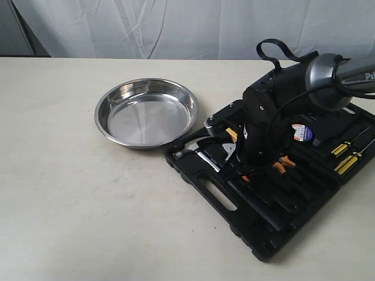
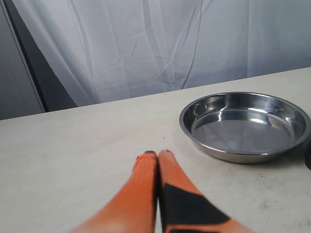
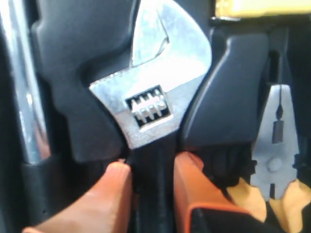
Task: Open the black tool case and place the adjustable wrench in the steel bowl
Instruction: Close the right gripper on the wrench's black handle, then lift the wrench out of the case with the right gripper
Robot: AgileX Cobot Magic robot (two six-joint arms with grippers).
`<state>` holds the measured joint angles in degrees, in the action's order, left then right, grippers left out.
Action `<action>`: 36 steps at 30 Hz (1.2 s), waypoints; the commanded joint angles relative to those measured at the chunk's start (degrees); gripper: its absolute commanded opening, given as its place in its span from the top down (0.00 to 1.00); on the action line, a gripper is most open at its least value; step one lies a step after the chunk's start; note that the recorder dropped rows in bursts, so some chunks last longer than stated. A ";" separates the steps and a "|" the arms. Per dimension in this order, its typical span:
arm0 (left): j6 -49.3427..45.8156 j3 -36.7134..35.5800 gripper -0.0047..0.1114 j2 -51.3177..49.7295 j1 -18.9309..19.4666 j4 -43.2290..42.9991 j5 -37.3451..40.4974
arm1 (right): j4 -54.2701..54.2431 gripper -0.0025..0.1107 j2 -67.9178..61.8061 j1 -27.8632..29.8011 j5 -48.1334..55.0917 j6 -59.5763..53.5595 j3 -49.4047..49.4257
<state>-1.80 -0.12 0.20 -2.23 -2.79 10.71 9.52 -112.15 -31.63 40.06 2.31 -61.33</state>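
Exterior view. We list a steel bowl point(image 1: 146, 113), empty, on the table point(image 1: 70, 193), nearer its far edge than its near one. Just beside it, towards the table's right edge, lies the black tool case point(image 1: 275, 202), open and flat. A claw hammer point(image 1: 196, 151) sits in the case at the end next to the bowl, and yellow-handled screwdrivers point(image 1: 347, 155) at the other end. The right gripper point(image 1: 252, 161) is down inside the case.

Left wrist view. The left gripper point(image 2: 158, 154) is held high over bare table, its jaws pressed together on nothing. The steel bowl point(image 2: 245, 124) stands apart from it, with a white curtain point(image 2: 146, 43) behind.

Right wrist view. The adjustable wrench point(image 3: 150, 102) lies in its moulded recess in the case, silvery head pointing away from the camera. The right gripper point(image 3: 151, 170) has its jaws clenched on the wrench's black handle, one orange finger point(image 3: 109, 191) against each side. Orange-handled pliers point(image 3: 277, 145) lie in the neighbouring recess.
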 commanded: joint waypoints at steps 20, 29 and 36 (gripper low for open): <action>0.08 0.12 0.96 -0.20 -0.21 0.12 -0.39 | -1.14 0.99 8.17 0.19 3.03 0.70 1.35; 0.08 0.12 0.96 -0.20 -0.21 0.12 -0.39 | -0.90 0.99 9.38 0.19 -2.78 0.70 1.02; 0.08 0.12 0.96 -0.20 -0.21 0.12 -0.39 | -1.01 0.99 9.73 0.19 -6.86 0.70 -5.64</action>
<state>-1.80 -0.12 0.20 -2.23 -2.79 10.71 8.24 -103.32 -31.63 36.32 2.82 -63.86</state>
